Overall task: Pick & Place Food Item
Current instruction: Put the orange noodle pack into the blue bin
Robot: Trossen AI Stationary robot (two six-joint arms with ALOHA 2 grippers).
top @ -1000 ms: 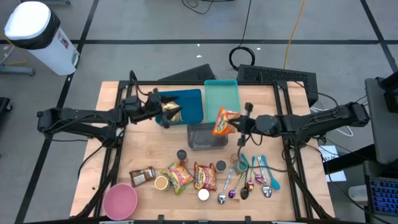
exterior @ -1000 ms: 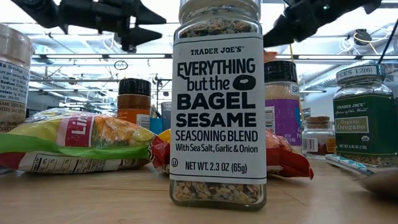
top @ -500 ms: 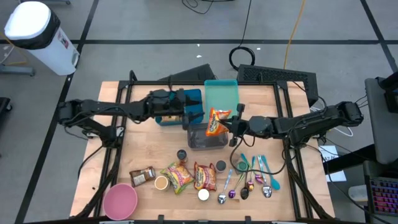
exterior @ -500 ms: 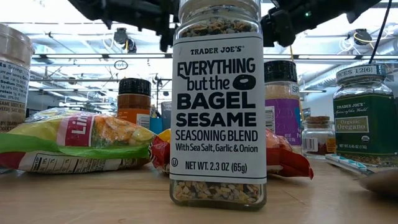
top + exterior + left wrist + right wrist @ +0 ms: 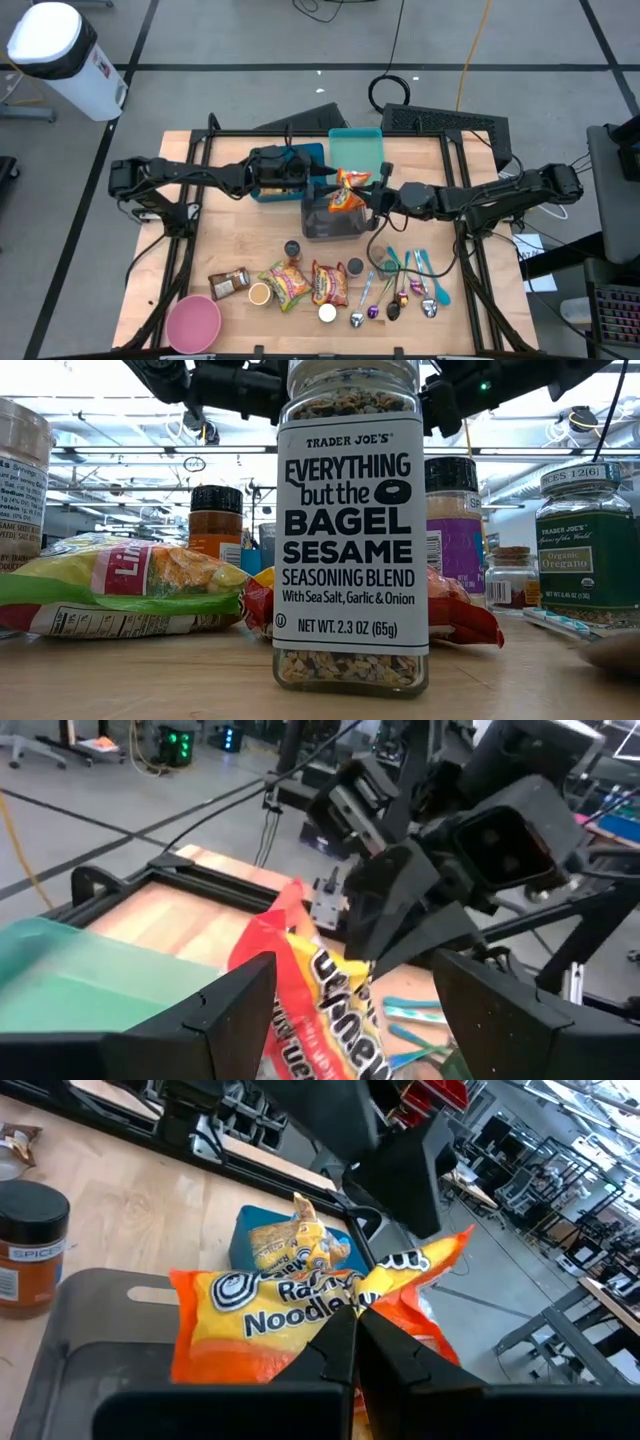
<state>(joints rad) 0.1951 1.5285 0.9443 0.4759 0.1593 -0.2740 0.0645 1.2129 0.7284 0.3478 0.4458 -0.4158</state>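
My left pincer [image 5: 322,178], wide, has moved beside the noodle packet [image 5: 347,192]; my right pincer [image 5: 372,201] grips it, ready for handover.

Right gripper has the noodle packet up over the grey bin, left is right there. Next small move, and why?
Probably close the left gripper on the ramen noodle packet. The right gripper is shut on one edge and holds the packet above the grey bin, while the left gripper's open fingers straddle the other edge. It looks like a handover.
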